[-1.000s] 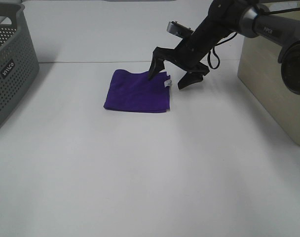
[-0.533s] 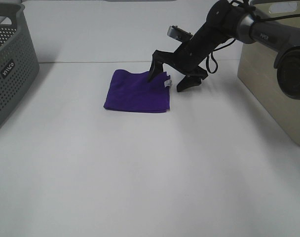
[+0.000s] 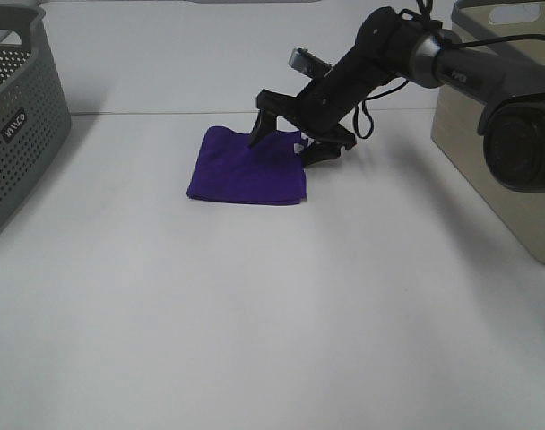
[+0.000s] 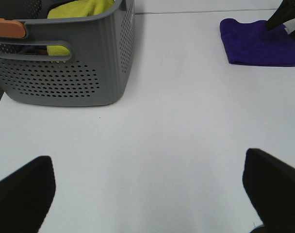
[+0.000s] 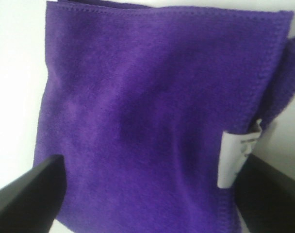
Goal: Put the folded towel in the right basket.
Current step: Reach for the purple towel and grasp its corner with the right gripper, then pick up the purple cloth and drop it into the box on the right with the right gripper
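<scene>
The folded purple towel (image 3: 246, 170) lies flat on the white table, back centre. My right gripper (image 3: 282, 150) is open and low over its back right corner, one finger on the towel's back edge and the other by its right edge. In the right wrist view the towel (image 5: 152, 97) fills the frame between the open fingers (image 5: 26, 194), with its white tag (image 5: 233, 160) near one finger. The beige right basket (image 3: 488, 152) stands at the right edge. My left gripper (image 4: 147, 191) is open and empty over bare table; its view shows the towel (image 4: 259, 43) far off.
A grey perforated basket (image 3: 21, 134) stands at the left edge; the left wrist view shows it (image 4: 79, 73) holding a yellow item (image 4: 79, 9). The white table (image 3: 272, 313) is bare in front of the towel.
My right gripper has moved left and lower, from beside the towel's right corner to straddling that corner. The towel has moved slightly left.
</scene>
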